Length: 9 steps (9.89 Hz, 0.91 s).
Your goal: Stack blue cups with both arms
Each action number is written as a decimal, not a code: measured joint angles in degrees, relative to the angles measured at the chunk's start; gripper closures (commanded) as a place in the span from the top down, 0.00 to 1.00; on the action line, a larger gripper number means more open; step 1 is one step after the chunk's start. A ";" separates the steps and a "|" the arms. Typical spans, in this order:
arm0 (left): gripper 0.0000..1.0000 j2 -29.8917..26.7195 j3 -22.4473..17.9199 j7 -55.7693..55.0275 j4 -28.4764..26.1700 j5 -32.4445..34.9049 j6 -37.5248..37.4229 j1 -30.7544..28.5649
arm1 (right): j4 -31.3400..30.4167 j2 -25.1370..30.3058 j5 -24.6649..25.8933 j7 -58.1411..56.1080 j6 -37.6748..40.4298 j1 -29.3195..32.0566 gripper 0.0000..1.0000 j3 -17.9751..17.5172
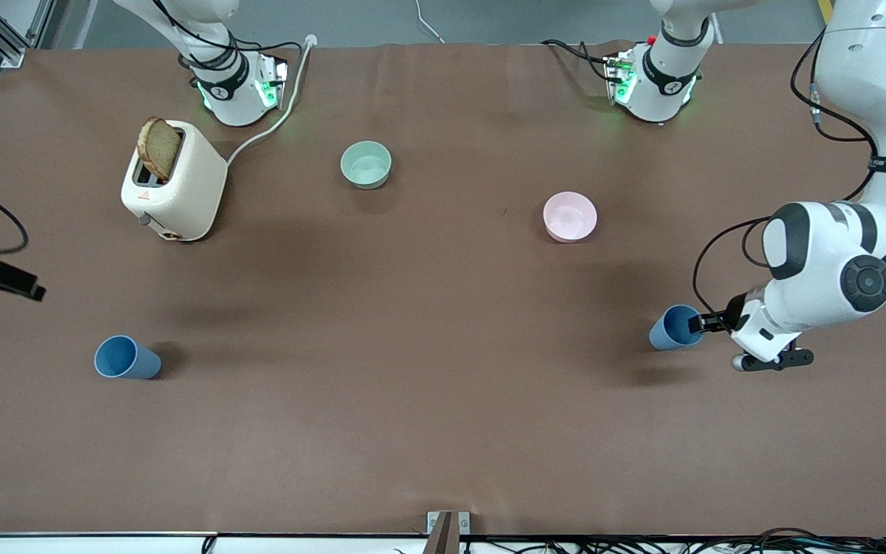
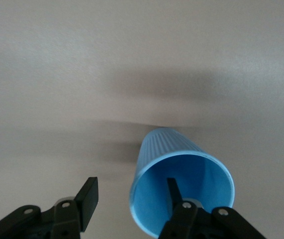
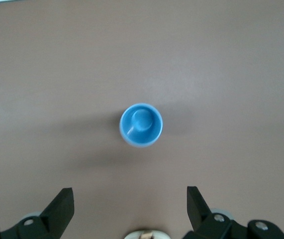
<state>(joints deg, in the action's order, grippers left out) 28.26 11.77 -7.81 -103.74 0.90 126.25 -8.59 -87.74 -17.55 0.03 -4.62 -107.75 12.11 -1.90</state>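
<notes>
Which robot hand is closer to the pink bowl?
The left hand. It is at a blue cup, nearer the front camera than the pink bowl. The right hand is at the left edge of the front view.

The right pincer (image 3: 130, 204) sits mostly outside the front view; the left pincer (image 2: 130, 196) hides part of its blue cup's (image 2: 181, 191) rim.
</notes>
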 measured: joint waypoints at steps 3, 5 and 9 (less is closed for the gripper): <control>0.00 1.25 0.18 -2.31 -0.05 0.00 0.20 1.27 | -0.61 -9.63 0.59 -2.23 -10.82 0.69 1.00 0.23; 0.00 1.21 0.37 -8.75 0.30 -0.01 0.47 3.06 | -0.57 -15.41 1.31 -4.84 -17.35 0.75 1.00 0.26; 0.00 0.78 8.54 -35.09 6.17 -0.06 0.66 6.92 | -0.91 -19.49 1.32 -9.73 -20.70 2.37 0.98 0.40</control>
<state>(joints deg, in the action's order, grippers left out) 29.03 20.31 -42.90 -97.57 0.85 126.91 -1.67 -88.65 -37.04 1.35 -14.35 -128.45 14.48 -1.49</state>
